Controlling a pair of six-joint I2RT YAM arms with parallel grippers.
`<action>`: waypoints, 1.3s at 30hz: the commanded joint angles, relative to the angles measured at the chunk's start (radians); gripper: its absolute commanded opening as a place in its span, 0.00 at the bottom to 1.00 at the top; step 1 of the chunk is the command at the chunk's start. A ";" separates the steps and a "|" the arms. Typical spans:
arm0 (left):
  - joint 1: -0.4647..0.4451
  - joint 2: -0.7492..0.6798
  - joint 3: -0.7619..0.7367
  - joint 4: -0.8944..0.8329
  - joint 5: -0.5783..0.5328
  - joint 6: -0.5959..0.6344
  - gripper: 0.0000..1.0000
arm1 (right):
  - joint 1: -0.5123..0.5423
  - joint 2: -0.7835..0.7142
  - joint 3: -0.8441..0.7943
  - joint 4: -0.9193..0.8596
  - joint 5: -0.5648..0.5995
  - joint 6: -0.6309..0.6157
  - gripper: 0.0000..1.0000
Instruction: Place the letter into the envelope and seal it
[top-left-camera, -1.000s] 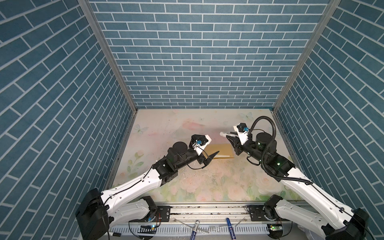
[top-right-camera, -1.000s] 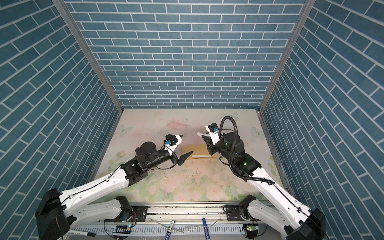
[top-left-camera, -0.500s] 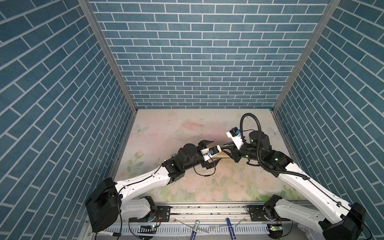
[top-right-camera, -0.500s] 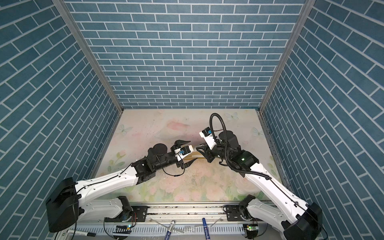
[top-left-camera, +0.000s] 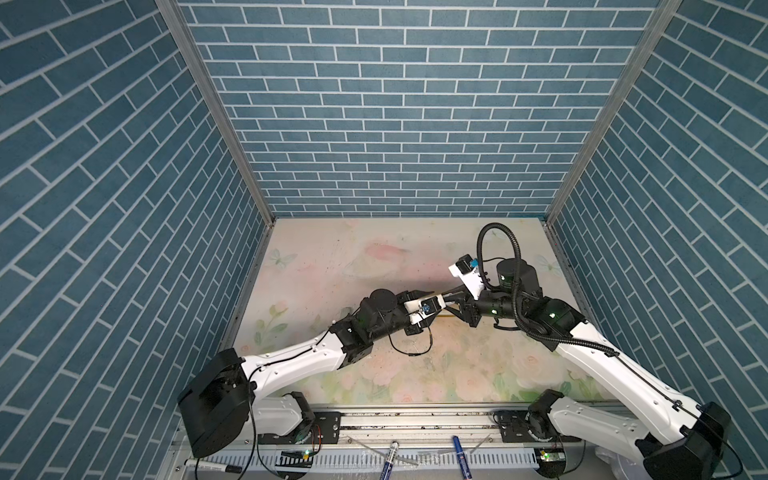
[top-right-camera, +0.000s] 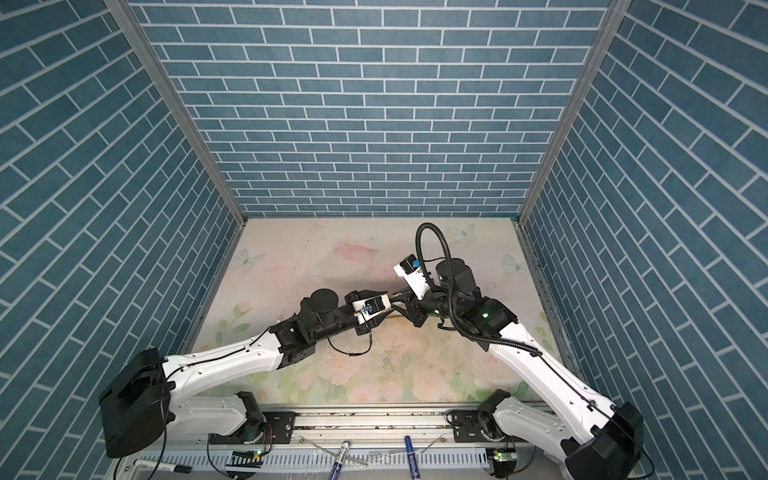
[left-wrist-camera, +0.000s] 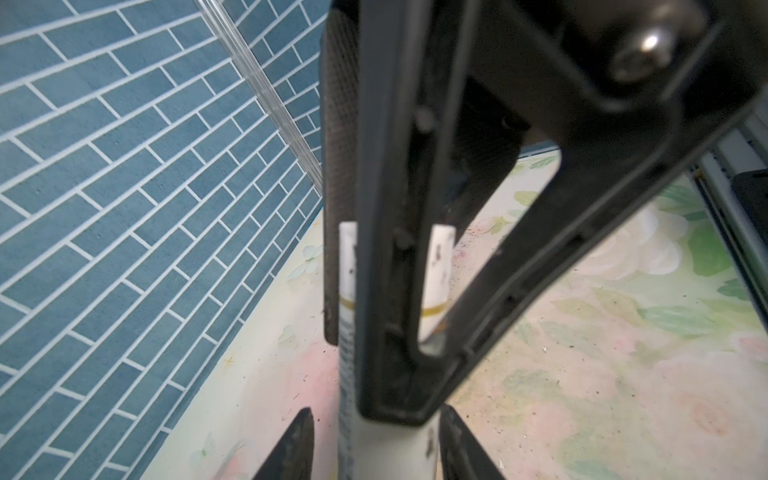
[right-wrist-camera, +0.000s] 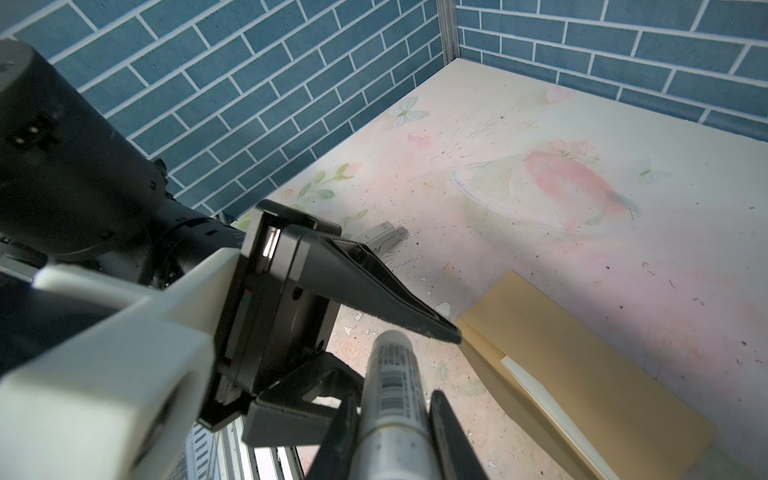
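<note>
The tan envelope (right-wrist-camera: 582, 353) lies flat on the floral mat, and the cream letter (right-wrist-camera: 535, 392) shows as a pale strip at its open edge. In both top views the two grippers meet above it and hide nearly all of it. My right gripper (right-wrist-camera: 395, 399) is shut on a white tube (right-wrist-camera: 392, 374) with a barcode label. My left gripper (left-wrist-camera: 376, 419) faces it tip to tip. Its jaws straddle the tube's (left-wrist-camera: 347, 266) far end, open, with a gap on one side. In a top view the left gripper (top-left-camera: 444, 302) and right gripper (top-left-camera: 455, 305) overlap.
Blue brick walls close in the mat on three sides. A small grey piece (right-wrist-camera: 384, 237) lies on the mat behind the left gripper. Pens (top-left-camera: 390, 455) (top-left-camera: 459, 451) rest on the front rail, and a black marker (top-left-camera: 212, 467) lies at its left end.
The left arm has stretched right and the right gripper has swung left with the tube, so the two now meet. The left jaws have narrowed from wide open around the tube's end.
</note>
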 joint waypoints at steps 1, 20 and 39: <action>-0.004 0.008 -0.009 0.029 0.015 -0.002 0.34 | -0.002 0.004 0.053 -0.006 -0.031 0.033 0.00; -0.004 0.015 -0.074 0.238 0.062 -0.153 0.00 | -0.001 -0.028 -0.019 0.117 -0.057 0.067 0.51; -0.004 0.027 -0.073 0.293 0.070 -0.191 0.00 | 0.000 0.034 -0.042 0.131 -0.096 0.070 0.31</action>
